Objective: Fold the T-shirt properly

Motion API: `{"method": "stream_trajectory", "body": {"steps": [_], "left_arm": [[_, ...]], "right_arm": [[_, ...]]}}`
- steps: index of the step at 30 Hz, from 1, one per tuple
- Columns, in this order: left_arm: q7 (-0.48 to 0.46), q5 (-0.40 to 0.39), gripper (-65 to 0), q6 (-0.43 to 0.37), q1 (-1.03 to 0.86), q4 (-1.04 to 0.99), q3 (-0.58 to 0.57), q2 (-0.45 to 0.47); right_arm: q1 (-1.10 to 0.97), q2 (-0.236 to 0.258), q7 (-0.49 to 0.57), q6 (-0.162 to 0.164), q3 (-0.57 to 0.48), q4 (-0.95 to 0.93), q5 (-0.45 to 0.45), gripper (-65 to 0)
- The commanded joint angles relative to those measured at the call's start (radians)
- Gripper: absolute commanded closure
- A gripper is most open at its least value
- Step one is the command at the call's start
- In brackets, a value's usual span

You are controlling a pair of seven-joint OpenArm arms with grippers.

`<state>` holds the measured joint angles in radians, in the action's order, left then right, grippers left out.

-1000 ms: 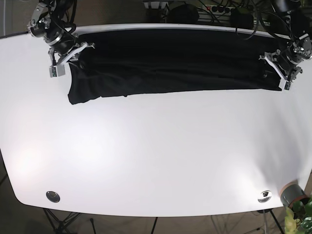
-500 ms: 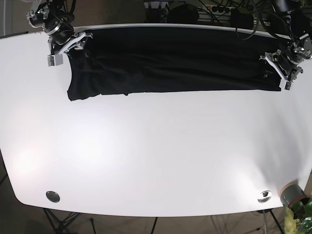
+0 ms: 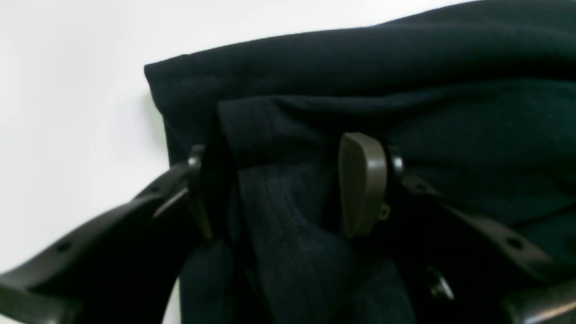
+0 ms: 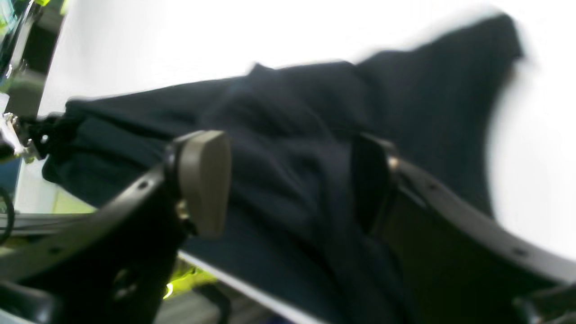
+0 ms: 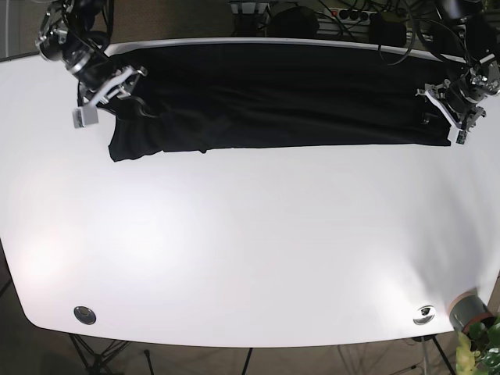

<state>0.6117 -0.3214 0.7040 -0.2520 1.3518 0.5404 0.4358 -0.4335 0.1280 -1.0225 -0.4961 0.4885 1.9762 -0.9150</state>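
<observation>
- Right gripper (image 5: 105, 94) sits at the far left of the base view, at the shirt's left end; in the right wrist view dark cloth runs between its spread jaws, with a gap beside the tan pad (image 4: 204, 182), so I cannot tell whether it is pinching the fabric or merely straddling it.
- T-shirt (image 5: 273, 98), black, lies as a long band along the far edge of the white table (image 5: 250, 242), its long axis running left to right across the base view; the left end sags nearer than the rest.
- Left gripper (image 5: 451, 109) is at the shirt's right end; the left wrist view shows a bunched fold (image 3: 279, 225) of cloth standing between its jaws, with the tan pad (image 3: 360, 189) just beside the fold, and actual contact is hard to make out.
- Right wrist view is blurred, and collar and sleeves cannot be picked out in any view.
</observation>
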Motion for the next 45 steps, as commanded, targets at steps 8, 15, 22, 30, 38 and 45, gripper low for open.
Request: {"method": "stream_trajectory", "body": {"steps": [8, 15, 22, 30, 38, 45], "left_arm": [[0.010, 0.006, -33.9, -0.006, 0.003, 0.008, 0.002, 0.021], [0.010, 0.014, -33.9, -0.006, 0.001, 0.008, -0.015, 0.022], [0.010, 0.066, -33.9, -0.006, 0.009, 0.008, -0.015, 0.018], [0.010, 0.071, -33.9, -0.006, 0.033, 0.007, -0.013, 0.019], [0.010, 0.071, -33.9, -0.006, 0.035, 0.007, -0.013, 0.021], [0.010, 0.067, -33.9, -0.006, 0.035, 0.008, -0.012, 0.021]], "right_arm": [[0.120, 0.008, 0.018, 0.178, -0.189, 0.019, 0.319, -37.7], [0.124, 0.006, 0.017, 0.235, -0.210, -0.007, 0.399, -37.1], [0.046, 0.008, 0.023, 0.222, -0.208, -0.041, 0.405, -29.3], [-0.023, 0.008, 0.024, 0.219, -0.204, -0.036, 0.399, -4.9], [-0.052, -0.008, 0.017, 0.146, -0.063, -0.002, 0.397, -4.8], [-0.067, -0.008, 0.017, 0.060, 0.026, 0.030, 0.397, -4.9]]}}
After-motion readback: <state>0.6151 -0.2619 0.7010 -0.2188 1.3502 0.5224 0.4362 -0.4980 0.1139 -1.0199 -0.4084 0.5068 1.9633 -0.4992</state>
